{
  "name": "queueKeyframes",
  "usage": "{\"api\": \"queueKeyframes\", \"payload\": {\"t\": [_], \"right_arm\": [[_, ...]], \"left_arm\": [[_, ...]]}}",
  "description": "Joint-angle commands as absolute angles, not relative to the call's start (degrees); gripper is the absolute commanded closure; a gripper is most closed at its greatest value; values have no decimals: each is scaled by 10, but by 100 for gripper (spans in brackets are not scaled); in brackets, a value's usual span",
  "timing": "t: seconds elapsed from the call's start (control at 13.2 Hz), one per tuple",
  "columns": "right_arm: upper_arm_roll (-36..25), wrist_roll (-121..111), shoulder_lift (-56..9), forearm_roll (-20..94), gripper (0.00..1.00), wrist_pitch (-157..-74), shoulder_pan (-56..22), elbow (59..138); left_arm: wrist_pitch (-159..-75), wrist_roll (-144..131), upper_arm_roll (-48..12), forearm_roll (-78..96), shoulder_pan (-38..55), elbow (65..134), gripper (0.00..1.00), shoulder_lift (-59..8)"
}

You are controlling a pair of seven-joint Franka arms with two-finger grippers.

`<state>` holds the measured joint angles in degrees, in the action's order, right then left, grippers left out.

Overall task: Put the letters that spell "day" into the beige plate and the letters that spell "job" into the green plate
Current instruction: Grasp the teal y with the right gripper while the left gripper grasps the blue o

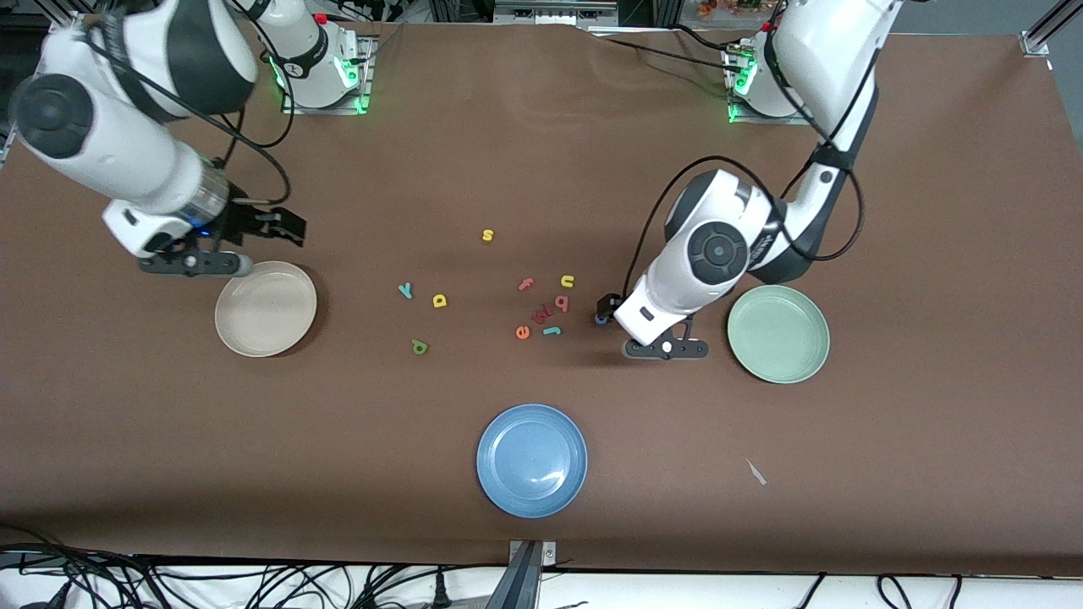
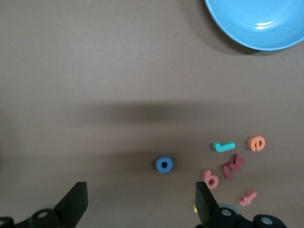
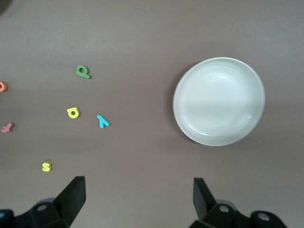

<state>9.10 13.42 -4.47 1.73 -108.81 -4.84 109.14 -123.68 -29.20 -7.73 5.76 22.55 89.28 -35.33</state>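
The beige plate (image 1: 266, 320) (image 3: 219, 101) lies bare toward the right arm's end, the green plate (image 1: 778, 332) bare toward the left arm's end. Between them lie the teal y (image 1: 406, 290) (image 3: 102, 121), the yellow a (image 1: 439, 300) (image 3: 73, 112) and the olive letter (image 1: 420, 346) (image 3: 83, 72). Closer to the green plate are the pink b (image 1: 561, 303) (image 2: 210, 179), the teal j (image 1: 552, 330) (image 2: 224, 147) and the blue o (image 1: 601, 320) (image 2: 164, 165). My left gripper (image 1: 606, 309) (image 2: 140, 204) hangs open over the o. My right gripper (image 1: 292, 228) (image 3: 137, 197) is moving, open, beside the beige plate.
A blue plate (image 1: 531, 459) (image 2: 256, 23) sits nearest the front camera. Stray letters lie among the others: yellow s (image 1: 487, 235), yellow u (image 1: 568, 281), salmon f (image 1: 526, 284), orange e (image 1: 523, 332) and a dark red letter (image 1: 541, 315).
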Motion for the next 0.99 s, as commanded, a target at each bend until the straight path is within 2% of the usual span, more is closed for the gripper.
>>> {"api": "queueKeyframes", "payload": {"t": [0.0,0.15,0.38,0.61,0.91], "right_arm": [[115,142,-68,25,0,-1191,-47,1151],[140,142,-122,19,0,-1236,-49,1153],[142,142,-173,-10,0,-1314,-79,1171],[142,142,-229,-37,0,-1379,-95,1172],[140,148,-270,-88,0,-1402,-97,1167]], "left_arm": [[-1265,-349,-69,58,255,879,5,-389],[-1271,-367,-69,36,260,879,7,-399],[-1279,-416,-70,-10,275,880,8,-412],[-1316,-453,-70,-23,286,882,14,-436],[-1319,-464,-69,-24,291,887,27,-445]]}}
